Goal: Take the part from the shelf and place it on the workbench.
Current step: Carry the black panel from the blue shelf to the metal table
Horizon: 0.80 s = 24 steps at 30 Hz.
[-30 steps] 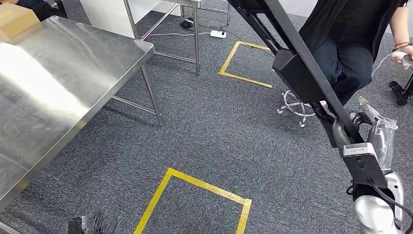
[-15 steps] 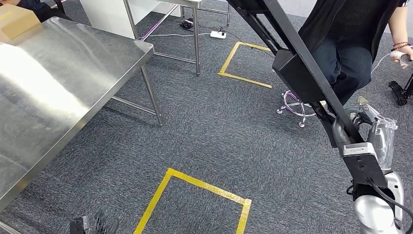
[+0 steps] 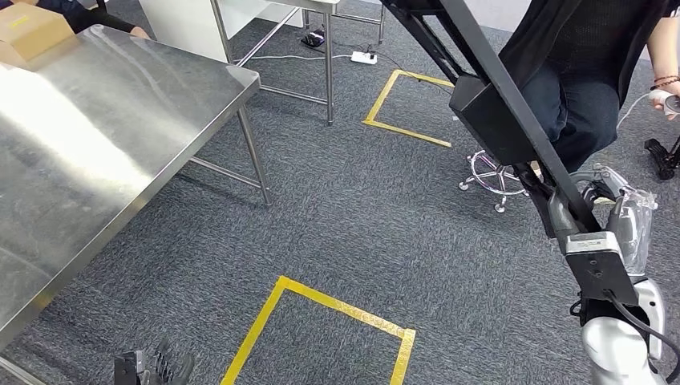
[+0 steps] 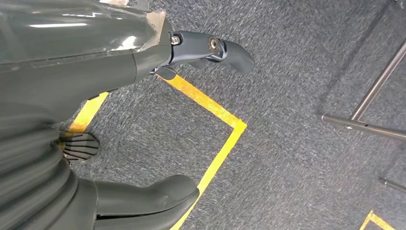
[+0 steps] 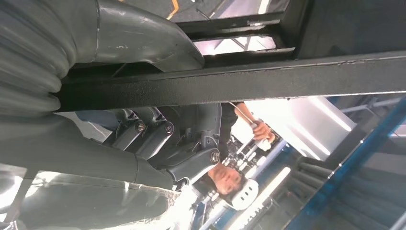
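Observation:
The part is a long black bar (image 3: 513, 96) with a black box fixed partway along it, slanting from the top of the head view down to my right hand (image 3: 613, 216). That hand grips the bar's lower end; in the right wrist view its fingers (image 5: 158, 139) curl around the bar (image 5: 249, 81). The steel workbench (image 3: 88, 136) stands to the left, well away from the part. My left hand (image 3: 152, 370) hangs low over the carpet, and the left wrist view shows its thumb (image 4: 143, 199) and fingers (image 4: 215, 50) apart, holding nothing.
A person in dark clothes (image 3: 585, 88) sits on a stool (image 3: 489, 172) just behind the part. A cardboard box (image 3: 28, 32) lies on the bench's far corner. Yellow tape squares (image 3: 329, 305) mark the grey carpet. A second table's legs (image 3: 329, 72) stand behind.
The whole picture has shifted slightly, so the camera moved. My right hand still grips the bar the same way, and my left hand hangs as before.

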{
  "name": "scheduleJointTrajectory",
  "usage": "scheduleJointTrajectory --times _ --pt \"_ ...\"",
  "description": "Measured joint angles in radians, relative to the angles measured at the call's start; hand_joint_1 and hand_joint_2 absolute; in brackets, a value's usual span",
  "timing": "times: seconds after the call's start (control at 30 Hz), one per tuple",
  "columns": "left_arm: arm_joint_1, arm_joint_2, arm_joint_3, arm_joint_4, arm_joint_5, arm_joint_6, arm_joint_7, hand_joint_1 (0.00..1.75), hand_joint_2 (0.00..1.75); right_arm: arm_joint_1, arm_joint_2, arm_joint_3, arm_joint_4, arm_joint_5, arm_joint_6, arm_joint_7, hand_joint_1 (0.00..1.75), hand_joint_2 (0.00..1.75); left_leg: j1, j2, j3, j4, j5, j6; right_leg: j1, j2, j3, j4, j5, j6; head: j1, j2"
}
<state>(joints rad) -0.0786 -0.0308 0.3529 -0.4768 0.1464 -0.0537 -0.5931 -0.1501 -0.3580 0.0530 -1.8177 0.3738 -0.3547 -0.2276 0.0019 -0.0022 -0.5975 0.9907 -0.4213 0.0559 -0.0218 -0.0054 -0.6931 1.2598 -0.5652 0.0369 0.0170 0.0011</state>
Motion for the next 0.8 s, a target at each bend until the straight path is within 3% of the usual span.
scheduleJointTrajectory --times 0.03,0.07,0.17,0.23,0.3,0.37,0.43,0.5,0.53,0.57,0.6,0.63,0.7,0.8 --pt "-0.001 0.000 -0.001 0.001 -0.006 0.000 0.001 0.00 1.75 0.001 0.000 0.000 0.003 0.002 0.000 0.000 1.75 1.75 0.001 -0.003 0.000 0.000 -0.001 -0.002 -0.003 0.001 -0.016 0.031 -0.006 0.006 0.000 0.000" --pt "-0.001 0.000 -0.002 0.001 -0.013 0.001 0.002 0.00 1.75 0.001 0.000 0.000 0.006 0.003 0.000 0.000 1.75 1.75 0.003 -0.005 0.000 0.002 -0.001 -0.005 -0.007 0.001 -0.011 0.019 0.005 0.016 0.000 0.000" --pt "-0.005 0.003 -0.003 0.004 -0.027 0.002 0.004 0.00 1.75 0.000 0.000 -0.001 0.012 0.005 0.000 0.000 1.75 1.75 0.012 -0.015 -0.003 0.018 -0.011 -0.029 -0.023 0.002 0.086 -0.173 0.075 0.052 0.002 0.000" --pt "-0.009 0.008 -0.004 0.006 -0.034 0.003 0.003 0.00 1.75 0.001 0.001 -0.003 0.015 0.005 -0.002 -0.001 1.75 1.75 0.013 -0.018 -0.009 0.030 -0.019 -0.046 -0.023 0.007 0.116 -0.229 0.088 0.046 0.002 0.000" --pt "-0.010 0.009 -0.004 0.010 -0.037 0.004 0.003 0.00 1.75 0.003 0.002 -0.004 0.018 0.005 -0.004 -0.002 1.75 1.75 0.015 -0.019 -0.011 0.029 -0.018 -0.055 -0.019 0.010 0.114 -0.224 0.088 0.025 -0.001 0.000" --pt "-0.011 0.009 -0.004 0.014 -0.038 0.005 0.003 0.00 1.75 0.001 0.004 -0.004 0.019 0.006 -0.004 -0.003 1.75 1.75 0.019 -0.013 -0.019 0.046 -0.030 -0.061 -0.017 0.010 0.116 -0.224 0.088 0.011 -0.004 0.000" --pt "-0.012 0.009 -0.004 0.017 -0.040 0.005 0.003 0.00 1.75 -0.001 0.005 -0.004 0.019 0.007 -0.004 -0.003 1.75 1.75 0.019 -0.005 -0.064 0.137 -0.077 -0.063 -0.014 0.009 0.120 -0.225 0.085 0.001 -0.007 0.000" --pt "-0.013 0.009 -0.004 0.021 -0.040 0.006 0.003 0.00 1.75 -0.002 0.007 -0.004 0.021 0.008 -0.004 -0.003 1.75 1.75 0.018 -0.002 -0.140 0.272 -0.126 -0.060 -0.004 0.008 0.122 -0.224 0.080 -0.006 -0.009 0.000" --pt "-0.012 0.009 -0.004 0.023 -0.040 0.006 0.003 0.00 1.75 -0.002 0.008 -0.003 0.022 0.009 -0.004 -0.003 1.75 1.75 0.017 -0.002 -0.168 0.312 -0.130 -0.056 0.001 0.007 0.124 -0.224 0.078 -0.010 -0.009 0.000" --pt "-0.012 0.009 -0.004 0.025 -0.040 0.007 0.003 0.00 1.75 -0.003 0.009 -0.003 0.024 0.009 -0.004 -0.003 1.75 1.75 0.014 -0.002 -0.179 0.319 -0.116 -0.050 0.006 0.007 0.127 -0.224 0.075 -0.014 -0.009 0.000" --pt "-0.011 0.009 -0.004 0.027 -0.040 0.008 0.003 0.00 1.75 -0.004 0.010 -0.003 0.025 0.009 -0.004 -0.003 1.75 1.75 0.010 -0.002 -0.169 0.284 -0.083 -0.041 0.010 0.007 0.133 -0.224 0.072 -0.019 -0.009 0.000" --pt "-0.011 0.009 -0.004 0.029 -0.040 0.010 0.003 0.00 1.75 -0.006 0.011 -0.003 0.026 0.009 -0.004 -0.004 1.75 1.75 0.004 -0.002 -0.142 0.220 -0.040 -0.030 0.013 0.007 0.140 -0.225 0.067 -0.023 -0.009 0.000" --pt "-0.012 0.012 -0.004 0.029 -0.041 0.013 0.003 0.00 1.75 -0.011 0.012 -0.003 0.027 0.009 -0.004 -0.006 1.75 1.75 -0.009 0.000 -0.082 0.099 0.011 -0.009 0.018 0.007 0.150 -0.227 0.058 -0.026 -0.006 0.000" --pt "-0.015 0.017 -0.004 0.031 -0.043 0.016 0.002 0.00 1.75 -0.014 0.013 -0.002 0.032 0.006 -0.002 -0.011 1.75 1.75 -0.024 -0.001 -0.051 0.045 0.007 0.004 0.014 0.006 0.151 -0.234 0.055 -0.015 -0.008 0.000"
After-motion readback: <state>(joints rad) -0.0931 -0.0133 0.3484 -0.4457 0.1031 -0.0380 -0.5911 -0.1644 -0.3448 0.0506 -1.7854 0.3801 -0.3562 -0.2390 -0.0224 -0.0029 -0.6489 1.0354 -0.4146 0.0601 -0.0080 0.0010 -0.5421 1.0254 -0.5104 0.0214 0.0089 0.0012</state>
